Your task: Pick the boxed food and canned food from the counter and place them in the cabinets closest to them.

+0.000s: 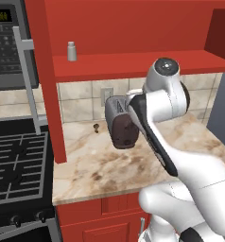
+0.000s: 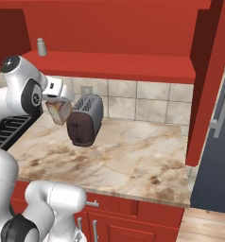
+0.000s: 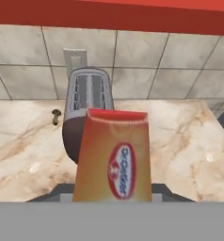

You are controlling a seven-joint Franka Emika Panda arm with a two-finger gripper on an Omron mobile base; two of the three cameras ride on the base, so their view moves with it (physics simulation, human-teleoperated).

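- Boxed food is up in the air, clamped in the gripper, well clear of the counter
- jaws are closed in on the box's sides; in the hand view the box fills the middle, orange-tan with a red top edge and an oval red-and-white label
- from the right base view the box hangs just under the white hand, right beside the toaster on its left, about level with the toaster's top
- box is tilted a bit there, not dead upright
- toaster is dark brown with a silver top, sitting on the counter against the tiled back wall, two slots visible in the hand view
- grey shaker stands on the bottom shelf inside the open red cabinet, above and left of the arm
- tiny dark thing on the counter left of the toaster, too small to make out
- black stove sits left of the counter with the microwave above it
- can't spot where the can is
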